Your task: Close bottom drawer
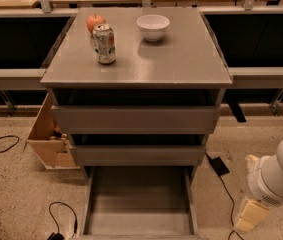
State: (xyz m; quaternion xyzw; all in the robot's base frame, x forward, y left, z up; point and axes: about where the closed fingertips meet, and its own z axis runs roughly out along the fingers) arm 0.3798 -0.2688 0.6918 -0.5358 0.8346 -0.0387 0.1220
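The grey cabinet (pixel 136 66) stands in the middle of the camera view with three drawers. The bottom drawer (pixel 138 204) is pulled far out toward me; its long shallow grey tray is empty, and its front runs off the lower edge of the view. The two drawers above it, the top one (pixel 136 118) and the middle one (pixel 137 155), stand slightly out. My gripper (pixel 248 216) hangs low at the lower right on the white arm (pixel 278 176), to the right of the open drawer and apart from it, near the floor.
A soda can (pixel 104 44), a red apple (pixel 95 22) and a white bowl (pixel 153 27) stand on the cabinet top. A cardboard box (pixel 48 139) sits left of the cabinet. Cables (pixel 63 216) and a black adapter (pixel 218 165) lie on the speckled floor.
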